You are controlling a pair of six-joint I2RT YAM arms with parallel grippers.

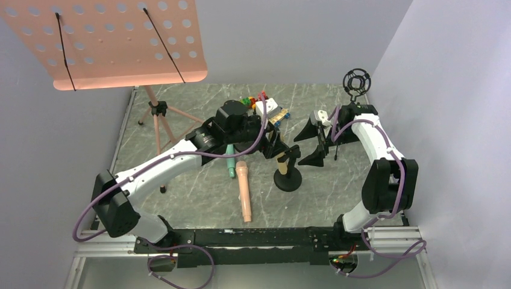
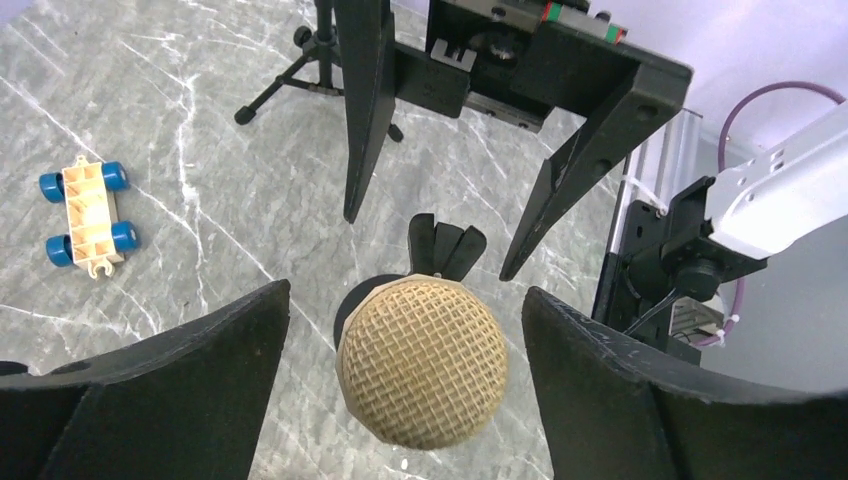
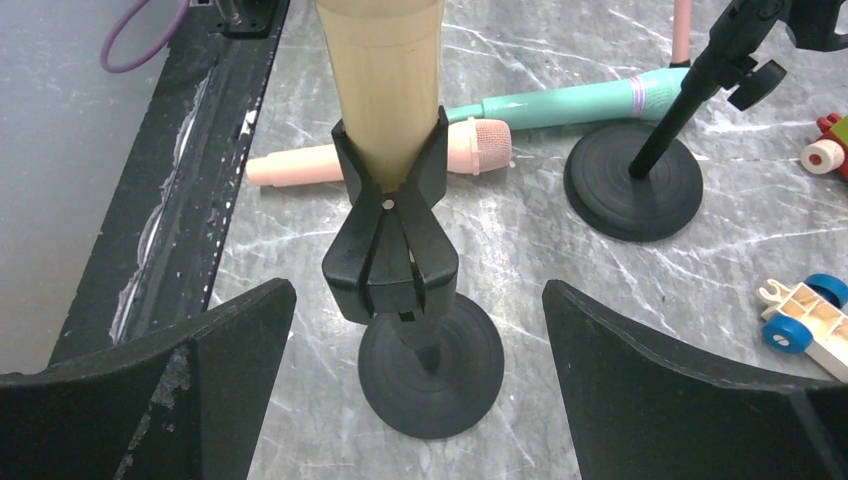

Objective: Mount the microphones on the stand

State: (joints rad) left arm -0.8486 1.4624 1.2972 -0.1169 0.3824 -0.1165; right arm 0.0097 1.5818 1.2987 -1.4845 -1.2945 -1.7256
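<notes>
A pale yellow microphone (image 1: 281, 161) stands in the clip (image 3: 392, 230) of a black round-base stand (image 1: 288, 179). Its mesh head (image 2: 425, 360) sits between the fingers of my open left gripper (image 2: 405, 295), with gaps on both sides. My right gripper (image 3: 417, 290) is open and empty, facing the clip from the right, also seen in the top view (image 1: 316, 141). A peach-pink microphone (image 1: 244, 189) lies flat on the table. A mint-green microphone (image 1: 231, 165) lies beside it, partly under my left arm.
A second black stand (image 3: 633, 185) stands near the green microphone. A shock-mount stand (image 1: 357, 81) is at the back right. Toy cars (image 1: 271, 108) sit at the back. A pink music stand (image 1: 108, 42) on a tripod (image 1: 158, 120) fills the back left.
</notes>
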